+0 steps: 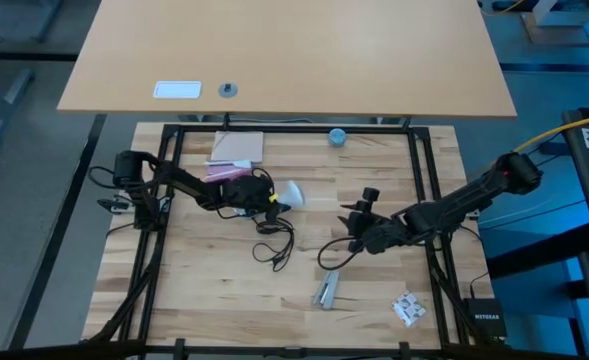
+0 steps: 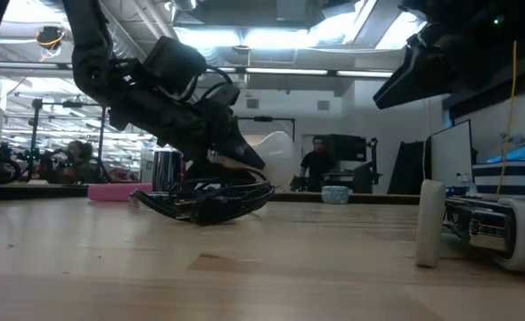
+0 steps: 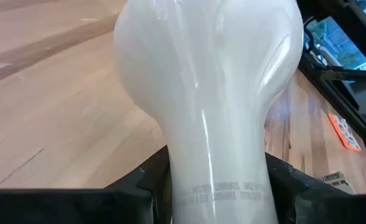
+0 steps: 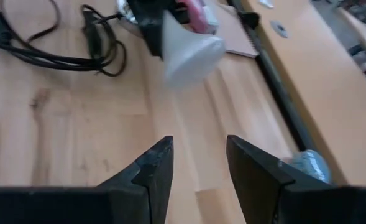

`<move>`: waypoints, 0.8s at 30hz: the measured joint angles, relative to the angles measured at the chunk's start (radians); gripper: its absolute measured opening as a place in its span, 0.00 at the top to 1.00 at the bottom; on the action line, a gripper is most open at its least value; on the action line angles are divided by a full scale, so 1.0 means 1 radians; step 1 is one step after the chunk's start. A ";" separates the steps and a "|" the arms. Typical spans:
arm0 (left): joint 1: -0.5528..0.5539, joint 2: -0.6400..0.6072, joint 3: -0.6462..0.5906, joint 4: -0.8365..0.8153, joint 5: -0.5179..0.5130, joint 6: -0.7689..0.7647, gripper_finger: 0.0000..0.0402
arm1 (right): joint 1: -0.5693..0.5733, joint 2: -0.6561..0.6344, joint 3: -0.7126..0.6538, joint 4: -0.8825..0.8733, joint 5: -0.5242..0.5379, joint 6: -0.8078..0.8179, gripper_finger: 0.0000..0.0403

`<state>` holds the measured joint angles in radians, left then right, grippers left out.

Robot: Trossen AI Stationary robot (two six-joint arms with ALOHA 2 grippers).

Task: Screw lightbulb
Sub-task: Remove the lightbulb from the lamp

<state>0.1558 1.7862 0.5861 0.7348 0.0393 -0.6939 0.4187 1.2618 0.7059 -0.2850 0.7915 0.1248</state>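
Currently listed:
Bulb [image 1: 292, 193]: white, held above the worktop's middle, globe end pointing toward the right arm.
Left gripper [image 1: 274, 198]: clamped on the bulb's neck, fingers [image 3: 139, 186] either side.
Right gripper [image 4: 198, 165]: empty, jaws parted narrowly, near the bulb, facing it.
Cable [image 1: 274, 245]: black, coiled on the worktop beside the left gripper.

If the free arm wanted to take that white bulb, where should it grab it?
Probably the round globe end of the lightbulb. The left gripper is shut on the narrow neck, so only the globe juts free, pointing toward the right gripper, whose jaws stand open. Coming in from that side, level with the table, looks simplest.
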 joint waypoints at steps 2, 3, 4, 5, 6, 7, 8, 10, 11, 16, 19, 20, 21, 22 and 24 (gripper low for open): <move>-0.001 0.001 -0.001 0.011 -0.005 0.003 0.62 | 0.000 0.021 0.000 0.028 -0.020 0.000 0.62; 0.000 0.002 -0.001 0.016 -0.005 0.003 0.62 | 0.000 0.031 0.000 0.046 -0.030 0.000 0.62; 0.000 0.003 0.000 0.015 -0.005 0.006 0.62 | 0.000 0.038 0.000 0.061 -0.044 0.001 0.62; 0.000 0.003 0.001 0.013 -0.004 0.019 0.62 | 0.000 0.044 0.000 0.074 -0.061 0.000 0.62; 0.000 0.004 0.003 0.010 -0.004 0.034 0.62 | 0.000 0.047 0.000 0.084 -0.078 0.000 0.62; 0.000 0.005 0.005 0.007 -0.004 0.050 0.62 | 0.000 0.048 0.000 0.089 -0.090 0.000 0.62; 0.000 0.005 0.006 0.005 -0.004 0.057 0.62 | 0.000 0.048 0.000 0.094 -0.100 0.000 0.62; 0.000 0.005 0.012 -0.010 -0.003 0.061 0.62 | 0.000 0.048 0.000 0.106 -0.108 -0.001 0.62; 0.001 0.005 0.016 -0.024 -0.003 0.057 0.62 | 0.000 0.048 0.000 0.107 -0.112 -0.002 0.62; 0.003 0.003 0.033 -0.092 -0.005 0.072 0.62 | 0.000 0.048 0.000 0.109 -0.112 -0.001 0.62; 0.003 0.003 0.035 -0.108 0.000 0.098 0.62 | 0.000 0.048 0.000 0.109 -0.112 -0.001 0.62; 0.003 0.002 0.035 -0.111 0.002 0.099 0.62 | 0.000 0.048 0.000 0.109 -0.112 -0.002 0.62; 0.003 0.002 0.035 -0.116 0.002 0.100 0.62 | 0.000 0.048 0.000 0.109 -0.112 -0.002 0.62; 0.003 0.002 0.035 -0.117 0.002 0.104 0.62 | 0.000 0.048 0.000 0.109 -0.112 -0.002 0.62; 0.003 0.003 0.033 -0.113 0.004 0.145 0.62 | 0.000 0.048 0.000 0.109 -0.112 -0.002 0.62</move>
<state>0.1593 1.7892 0.6192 0.6216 0.0429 -0.5488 0.4187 1.3094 0.7059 -0.1764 0.6796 0.1226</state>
